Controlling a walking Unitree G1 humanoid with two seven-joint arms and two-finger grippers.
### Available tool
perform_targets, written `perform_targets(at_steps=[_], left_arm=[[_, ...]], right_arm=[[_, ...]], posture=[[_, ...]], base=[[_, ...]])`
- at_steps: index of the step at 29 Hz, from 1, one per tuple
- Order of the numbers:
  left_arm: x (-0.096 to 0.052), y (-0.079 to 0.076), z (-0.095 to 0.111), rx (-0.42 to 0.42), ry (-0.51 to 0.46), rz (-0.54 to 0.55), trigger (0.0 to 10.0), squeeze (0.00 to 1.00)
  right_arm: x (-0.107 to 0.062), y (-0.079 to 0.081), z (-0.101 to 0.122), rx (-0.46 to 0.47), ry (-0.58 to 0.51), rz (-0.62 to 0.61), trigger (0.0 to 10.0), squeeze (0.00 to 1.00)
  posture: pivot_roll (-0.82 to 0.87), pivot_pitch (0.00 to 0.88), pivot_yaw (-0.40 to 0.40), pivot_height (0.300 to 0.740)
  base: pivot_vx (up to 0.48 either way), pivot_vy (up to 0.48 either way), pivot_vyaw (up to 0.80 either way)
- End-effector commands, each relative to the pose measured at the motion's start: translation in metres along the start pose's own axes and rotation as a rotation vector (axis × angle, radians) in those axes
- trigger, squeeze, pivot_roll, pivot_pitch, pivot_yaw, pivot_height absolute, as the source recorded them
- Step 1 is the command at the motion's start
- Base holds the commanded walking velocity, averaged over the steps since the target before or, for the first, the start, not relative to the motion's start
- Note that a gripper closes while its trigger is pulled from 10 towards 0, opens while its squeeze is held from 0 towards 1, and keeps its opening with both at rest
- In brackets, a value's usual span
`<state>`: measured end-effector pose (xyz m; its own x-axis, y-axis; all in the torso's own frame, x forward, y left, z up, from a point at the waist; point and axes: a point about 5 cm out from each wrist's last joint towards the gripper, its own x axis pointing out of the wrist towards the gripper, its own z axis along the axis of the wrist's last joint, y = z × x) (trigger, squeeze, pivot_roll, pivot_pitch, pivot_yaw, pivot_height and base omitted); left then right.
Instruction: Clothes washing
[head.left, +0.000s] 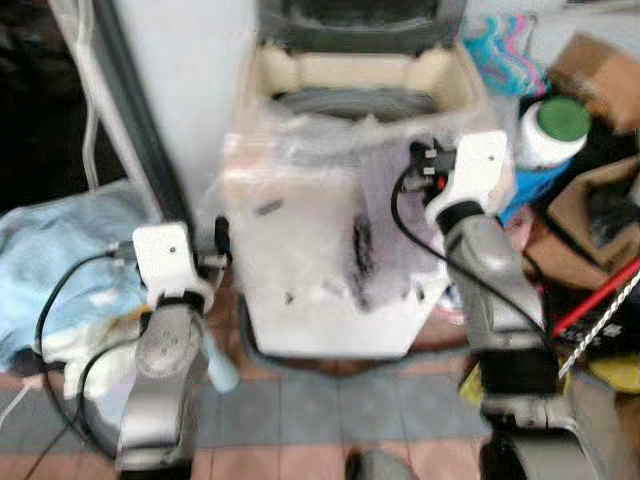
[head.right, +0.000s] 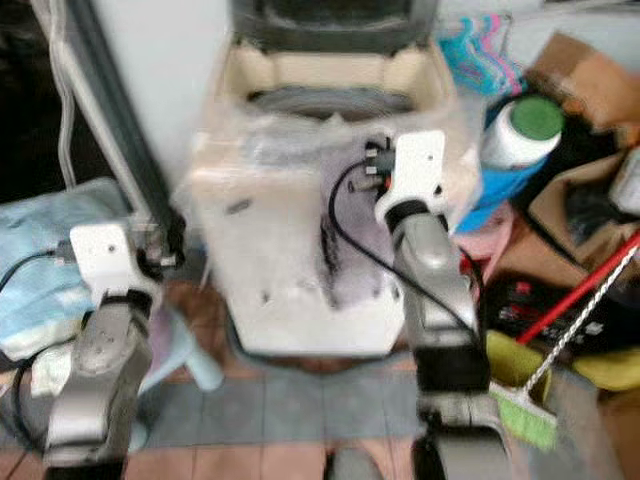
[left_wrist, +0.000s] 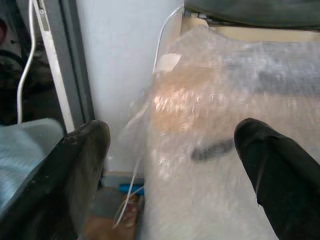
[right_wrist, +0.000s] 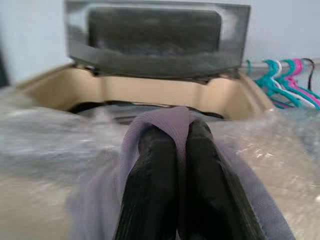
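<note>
The right arm is raised in front of the washing machine (head.left: 340, 250), its wrist near the machine's upper front edge, and the right gripper (right_wrist: 182, 165) points toward the open tub. Its two black fingers (right_wrist: 150, 185) are pressed together on a piece of purple cloth (right_wrist: 170, 122), which drapes over both fingertips and hangs down the plastic-wrapped front of the machine. The lid (right_wrist: 155, 40) stands open behind the tub. The left arm is lower, beside the machine's left corner, and the left gripper (left_wrist: 170, 150) has its fingers (left_wrist: 80, 165) spread wide apart, grasping nothing. A pile of light blue laundry (head.left: 60, 260) lies by the left arm.
</note>
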<state>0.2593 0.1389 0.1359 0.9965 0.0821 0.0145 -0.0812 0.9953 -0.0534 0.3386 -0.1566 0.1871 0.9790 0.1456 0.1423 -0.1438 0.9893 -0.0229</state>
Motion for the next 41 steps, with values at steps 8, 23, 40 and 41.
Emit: perform_targets(at_steps=[8, 23, 40, 41], left_arm=[[0.001, 0.006, -0.001, 0.017, -0.007, 0.028, 10.0, 0.0], [0.005, -0.02, -0.003, 0.024, 0.002, -0.085, 10.0, 0.0], [0.0, -0.014, -0.009, 0.023, 0.025, -0.036, 10.0, 0.0], [0.0, -0.014, -0.009, 0.023, 0.025, -0.036, 10.0, 0.0]], right_arm=[[-0.008, 0.051, 0.018, -0.026, -0.113, 0.256, 10.0, 0.0], [0.08, 0.044, 0.202, 0.0, -0.571, 0.214, 10.0, 0.0], [0.054, 0.032, -0.005, -0.063, 0.133, 0.122, 10.0, 0.0], [0.054, 0.032, -0.005, -0.063, 0.133, 0.122, 10.0, 0.0]], posture=[[0.0, 0.0, 0.024, 0.74], [-0.01, 0.0, 0.032, 0.74], [-0.03, 0.0, 0.036, 0.74], [-0.03, 0.0, 0.036, 0.74]], base=[[0.0, 0.0, 0.0], [0.0, 0.0, 0.0], [0.0, 0.0, 0.0], [0.0, 0.0, 0.0]])
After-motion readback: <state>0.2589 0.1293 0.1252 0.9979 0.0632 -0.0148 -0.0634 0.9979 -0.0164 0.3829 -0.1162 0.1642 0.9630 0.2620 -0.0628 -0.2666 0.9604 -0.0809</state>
